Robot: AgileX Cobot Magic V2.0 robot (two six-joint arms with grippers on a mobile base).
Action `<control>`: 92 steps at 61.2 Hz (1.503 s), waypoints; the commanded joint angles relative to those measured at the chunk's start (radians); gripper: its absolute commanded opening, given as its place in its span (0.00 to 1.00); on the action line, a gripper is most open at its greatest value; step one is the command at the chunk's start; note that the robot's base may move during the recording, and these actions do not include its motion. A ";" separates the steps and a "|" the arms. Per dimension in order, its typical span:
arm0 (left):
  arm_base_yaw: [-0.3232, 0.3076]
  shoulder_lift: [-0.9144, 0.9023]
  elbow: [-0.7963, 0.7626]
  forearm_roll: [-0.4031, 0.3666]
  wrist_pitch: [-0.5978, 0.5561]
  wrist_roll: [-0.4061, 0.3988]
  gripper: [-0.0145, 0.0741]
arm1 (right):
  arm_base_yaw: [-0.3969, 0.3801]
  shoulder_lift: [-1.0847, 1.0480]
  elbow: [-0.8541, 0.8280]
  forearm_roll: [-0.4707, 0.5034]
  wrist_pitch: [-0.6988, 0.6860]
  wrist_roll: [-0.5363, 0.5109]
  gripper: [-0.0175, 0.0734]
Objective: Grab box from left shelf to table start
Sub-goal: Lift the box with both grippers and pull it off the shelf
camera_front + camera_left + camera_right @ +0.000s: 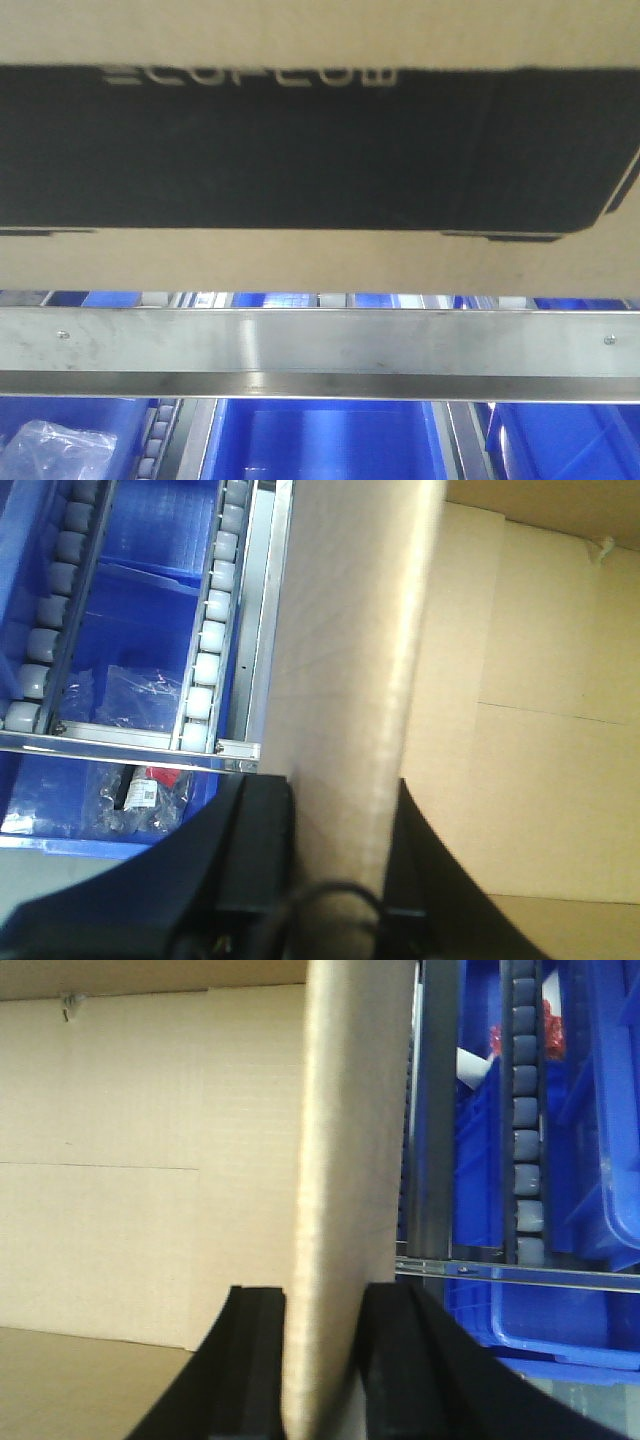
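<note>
The brown cardboard box (300, 262) fills the top of the front view, its black "ECOFLOW" panel facing me, just above the shelf's steel front rail (320, 342). In the left wrist view my left gripper (340, 825) is shut on the box's side wall (350, 660), one black finger (262, 850) outside and the other inside the open carton. In the right wrist view my right gripper (325, 1355) is shut on the opposite wall (350, 1110) in the same way, with one finger (258, 1360) inside. Grey shelf rollers (213, 630) (526, 1150) run beside each wall. The table is out of view.
Blue plastic bins (330, 440) sit on the level below the rail; one at the lower left holds a clear plastic bag (60, 445). More blue bins (590, 1110) and bagged parts (140, 790) lie under the rollers beside both grippers.
</note>
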 commanded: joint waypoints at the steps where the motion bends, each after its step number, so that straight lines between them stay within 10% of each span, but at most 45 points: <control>1: 0.009 -0.027 -0.041 0.030 -0.161 -0.042 0.07 | -0.007 -0.007 -0.026 -0.116 -0.073 -0.008 0.21; 92: 0.009 -0.029 -0.041 0.034 -0.123 -0.011 0.07 | -0.007 -0.007 -0.026 -0.117 -0.154 -0.008 0.21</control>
